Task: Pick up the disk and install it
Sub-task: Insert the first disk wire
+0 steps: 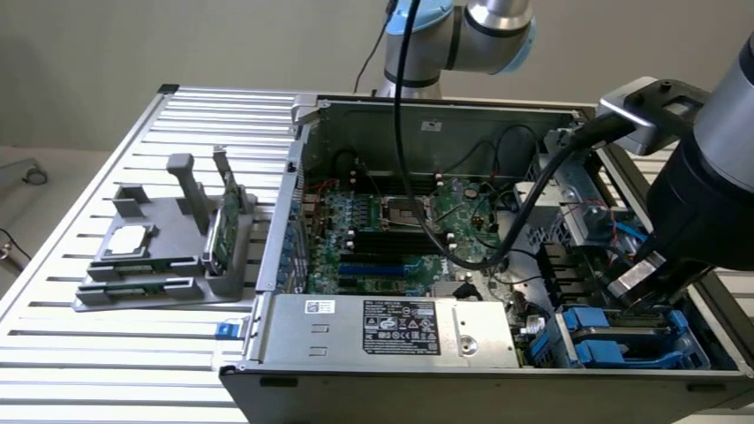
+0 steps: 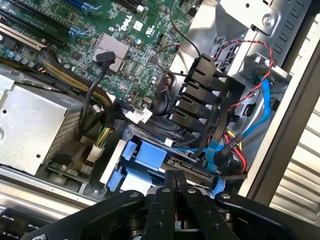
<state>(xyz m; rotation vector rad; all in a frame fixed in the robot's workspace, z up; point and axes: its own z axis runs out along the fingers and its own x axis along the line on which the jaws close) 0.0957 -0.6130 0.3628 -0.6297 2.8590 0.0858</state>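
Item: silver-grey hard disk in blue plastic carrier frame point(image 2: 145, 156), lying in the bay just beside the grey metal power-supply box point(image 2: 35, 125).

Black gripper point(image 2: 176, 181): fingers together, tips at the disk's edge.

Risk, judged: the red-and-blue cable bundle point(image 2: 235, 150), on the disk's far side from that box, may snag. A skewed carrier would jam.

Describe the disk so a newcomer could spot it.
Find the open grey metal computer case on the slatted table. In its near corner at the exterior view's right, by the black gripper, lies the blue-framed disk: broad blue plastic, unlike the thin cables nearby.
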